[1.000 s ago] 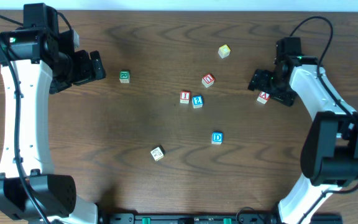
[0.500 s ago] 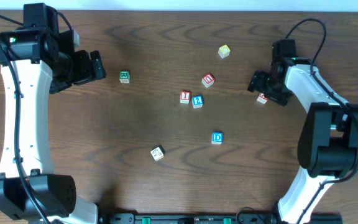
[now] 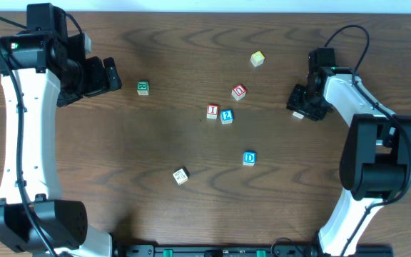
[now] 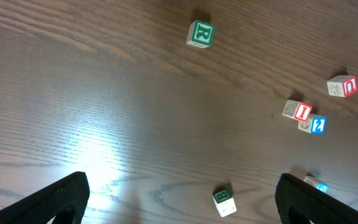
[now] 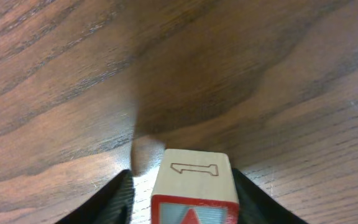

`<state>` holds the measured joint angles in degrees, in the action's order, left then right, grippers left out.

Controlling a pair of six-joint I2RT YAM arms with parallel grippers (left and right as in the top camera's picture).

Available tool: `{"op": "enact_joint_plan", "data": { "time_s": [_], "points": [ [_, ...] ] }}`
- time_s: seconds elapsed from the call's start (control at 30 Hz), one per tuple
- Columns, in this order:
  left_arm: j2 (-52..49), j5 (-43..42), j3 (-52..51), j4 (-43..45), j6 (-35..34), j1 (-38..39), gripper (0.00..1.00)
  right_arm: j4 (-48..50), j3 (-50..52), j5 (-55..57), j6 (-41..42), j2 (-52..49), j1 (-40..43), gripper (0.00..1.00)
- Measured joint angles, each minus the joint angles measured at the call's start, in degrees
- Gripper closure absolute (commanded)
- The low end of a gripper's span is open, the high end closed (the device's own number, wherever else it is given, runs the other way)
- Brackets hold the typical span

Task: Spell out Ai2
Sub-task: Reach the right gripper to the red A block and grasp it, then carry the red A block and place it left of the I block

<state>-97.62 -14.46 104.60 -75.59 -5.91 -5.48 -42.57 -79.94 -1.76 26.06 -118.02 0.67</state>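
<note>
**A cube between my right jaws, I and 2 already paired**

Overhead: the I cube [image 3: 212,111] and the 2 cube [image 3: 226,116] sit touching, which I judge leaves only the first letter to place. My right pincer [image 3: 302,106] is well beyond the 2 from the I cube. It covers the A cube [image 3: 298,114], so only a pale corner shows. My left pincer [image 3: 108,76] hangs well off on the I cube's other side.

Left wrist: my fingers are spread wide with nothing between them. The A cube is out of frame.

Right wrist: the A cube sits between my jaws, with its red letter cut off by the bottom edge. Wood shows on one side of the cube, so I judge the jaws part open and not yet clamped. The A cube has yet to be carried to the I cube's free side.
</note>
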Motion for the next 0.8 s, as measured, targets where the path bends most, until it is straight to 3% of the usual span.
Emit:
{"op": "enact_joint_plan", "data": {
  "time_s": [0.2, 0.4, 0.5, 0.57, 0.8],
  "points": [
    [0.0, 0.0, 0.0, 0.1, 0.0, 0.0, 0.03, 0.0, 0.0, 0.0, 0.2, 0.0, 0.0, 0.66],
    [0.0, 0.0, 0.0, 0.6, 0.0, 0.0, 0.04, 0.0, 0.0, 0.0, 0.3, 0.0, 0.0, 0.68],
    [0.0, 0.0, 0.0, 0.6, 0.0, 0.0, 0.04, -0.3, -0.1, 0.0, 0.2, 0.0, 0.0, 0.80],
    [0.0, 0.0, 0.0, 0.6, 0.0, 0.0, 0.04, -0.8, -0.3, -0.5, 0.5, 0.0, 0.0, 0.97],
    [0.0, 0.0, 0.0, 0.6, 0.0, 0.0, 0.04, -0.4, -1.2, -9.5, 0.3, 0.1, -0.3, 0.99]
  ]
}}
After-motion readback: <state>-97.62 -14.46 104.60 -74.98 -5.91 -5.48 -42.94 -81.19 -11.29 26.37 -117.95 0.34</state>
